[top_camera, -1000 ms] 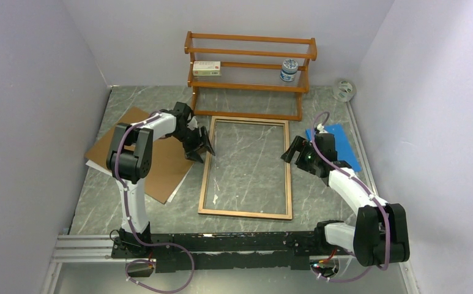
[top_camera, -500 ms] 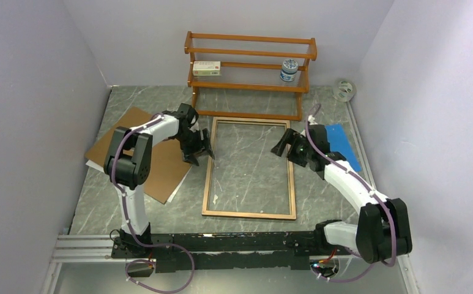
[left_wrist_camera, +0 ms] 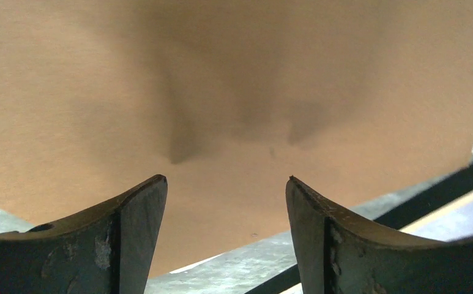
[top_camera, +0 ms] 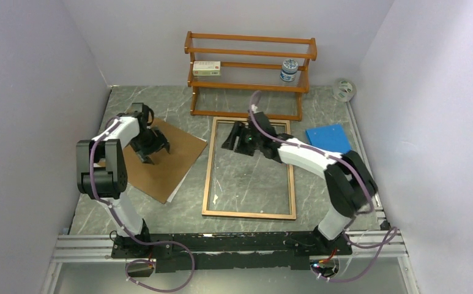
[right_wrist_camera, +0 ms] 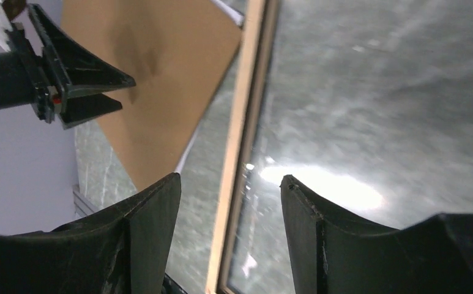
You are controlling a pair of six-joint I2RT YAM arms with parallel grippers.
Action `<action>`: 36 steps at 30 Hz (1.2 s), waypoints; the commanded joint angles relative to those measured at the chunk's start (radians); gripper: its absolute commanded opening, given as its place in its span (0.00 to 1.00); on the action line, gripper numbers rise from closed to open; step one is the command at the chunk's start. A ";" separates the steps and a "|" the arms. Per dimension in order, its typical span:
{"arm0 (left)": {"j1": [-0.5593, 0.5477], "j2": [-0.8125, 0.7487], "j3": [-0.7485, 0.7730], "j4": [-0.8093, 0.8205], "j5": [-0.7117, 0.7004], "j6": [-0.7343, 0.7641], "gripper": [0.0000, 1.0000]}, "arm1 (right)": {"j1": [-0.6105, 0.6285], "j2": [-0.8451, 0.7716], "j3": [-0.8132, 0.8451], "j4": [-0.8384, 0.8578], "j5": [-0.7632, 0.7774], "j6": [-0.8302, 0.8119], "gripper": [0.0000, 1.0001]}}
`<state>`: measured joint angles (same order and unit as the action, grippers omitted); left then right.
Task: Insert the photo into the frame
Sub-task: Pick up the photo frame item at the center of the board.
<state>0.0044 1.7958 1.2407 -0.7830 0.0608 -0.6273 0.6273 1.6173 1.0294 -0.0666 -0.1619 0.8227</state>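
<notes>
Nearest the arm bases at the bottom of the top view, the frame point(top_camera: 249, 214) lies flat on the marble table point(top_camera: 93, 208) at centre, wood-brown side up, the stone pattern showing through its pane. To its left, a brown board point(top_camera: 166, 168) rests at an angle, its right corner close to the frame's left rail but apart from it. The photo point(top_camera: 178, 191) lies under this board, and only a thin white sliver shows along the board's lower right edge. The left gripper point(top_camera: 155, 152) hovers over the upper left part of the board; in its wrist view the fingers are spread with nothing between them and plain brown board below. The right gripper point(top_camera: 229, 138) reaches across to the upper left corner of the frame, fingers parted and empty, the frame's left rail running between them in its wrist view. Right of the frame's top corner lies a blue sheet point(top_camera: 328, 136). Farther back, against the wall, stands a wooden rack point(top_camera: 249, 87) bearing a box point(top_camera: 206, 68) at left and a jar point(top_camera: 289, 70) at right. A tape roll point(top_camera: 344, 90) sits in the far right corner.
</notes>
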 commanded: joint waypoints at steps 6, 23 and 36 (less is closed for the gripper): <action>0.135 -0.179 -0.179 -0.007 -0.083 -0.139 0.80 | 0.143 0.296 0.363 0.049 0.084 -0.144 0.64; 0.310 -0.437 -0.480 -0.040 -0.031 -0.240 0.93 | 0.147 0.734 0.868 -0.104 0.038 -0.434 0.65; 0.352 -0.361 -0.505 0.064 0.149 -0.205 0.86 | 0.143 0.883 1.034 -0.204 -0.034 -0.477 0.65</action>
<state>0.3470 1.4189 0.7254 -0.7597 0.1413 -0.8345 0.7769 2.4783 2.0304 -0.2340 -0.1558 0.3729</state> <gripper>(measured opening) 0.871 0.651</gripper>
